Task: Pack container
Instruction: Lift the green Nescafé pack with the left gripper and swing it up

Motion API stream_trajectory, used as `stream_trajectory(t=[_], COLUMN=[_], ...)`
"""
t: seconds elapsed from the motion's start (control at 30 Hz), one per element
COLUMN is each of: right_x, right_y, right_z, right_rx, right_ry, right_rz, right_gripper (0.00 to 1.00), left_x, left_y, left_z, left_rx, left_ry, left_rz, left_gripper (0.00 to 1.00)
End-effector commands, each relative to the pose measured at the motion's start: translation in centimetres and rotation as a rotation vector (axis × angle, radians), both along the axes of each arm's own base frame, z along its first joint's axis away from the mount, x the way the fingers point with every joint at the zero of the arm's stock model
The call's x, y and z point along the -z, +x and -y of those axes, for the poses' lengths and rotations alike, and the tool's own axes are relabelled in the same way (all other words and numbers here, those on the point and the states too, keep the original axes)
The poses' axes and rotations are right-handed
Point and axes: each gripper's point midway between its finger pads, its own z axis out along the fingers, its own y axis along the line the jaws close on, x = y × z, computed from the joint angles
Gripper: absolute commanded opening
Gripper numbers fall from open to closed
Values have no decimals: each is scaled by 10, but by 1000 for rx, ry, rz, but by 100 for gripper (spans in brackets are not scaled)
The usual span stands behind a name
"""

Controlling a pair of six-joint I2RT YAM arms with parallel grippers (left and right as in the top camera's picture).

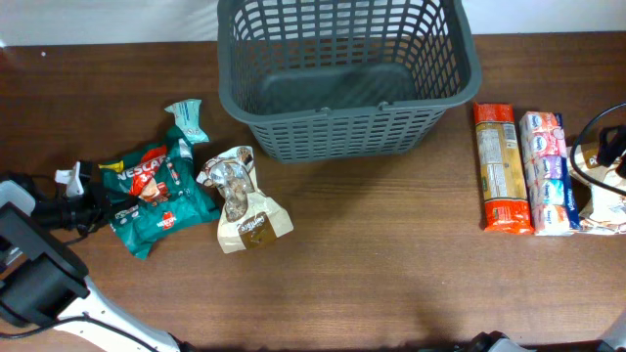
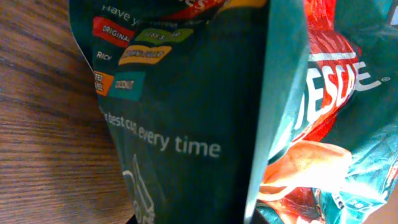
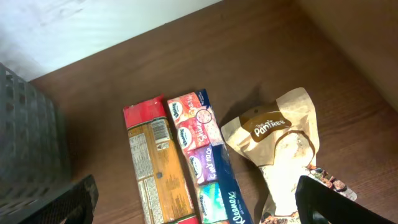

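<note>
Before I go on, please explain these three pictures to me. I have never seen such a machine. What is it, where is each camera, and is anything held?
This is a robot with two arms at a wooden table. Each arm ends in a pincer with two fingers. One picture is taken from above the table. The other two come from a small camera on each wrist.

At the far side stands the container, a grey basket. Nothing shows inside it. On the left lie a green coffee packet, a beige packet and a small teal sachet. On the right lie a red packet and a tissue pack.

The left pincer is shut on the edge of the green coffee packet, which fills its wrist picture. The right pincer is open and holds nothing.
</note>
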Motion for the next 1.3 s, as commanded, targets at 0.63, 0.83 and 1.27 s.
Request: stream_trajectory(t=[0.63, 0.83, 1.27], right_x=[-11, -11, -11], right_y=[3, 3, 3], right_z=[1, 1, 1], right_rx=[-15, -15, -16], right_ry=[-18, -18, -18], right_rz=[24, 24, 24], right_gripper=[99, 99, 99], left_x=[-103, -160, -275], left_y=[40, 66, 93], left_z=[-23, -7, 4], left_rx=[-33, -7, 9], left_ry=[70, -5, -141], left_rz=[128, 307, 639], left_gripper=[2, 2, 2])
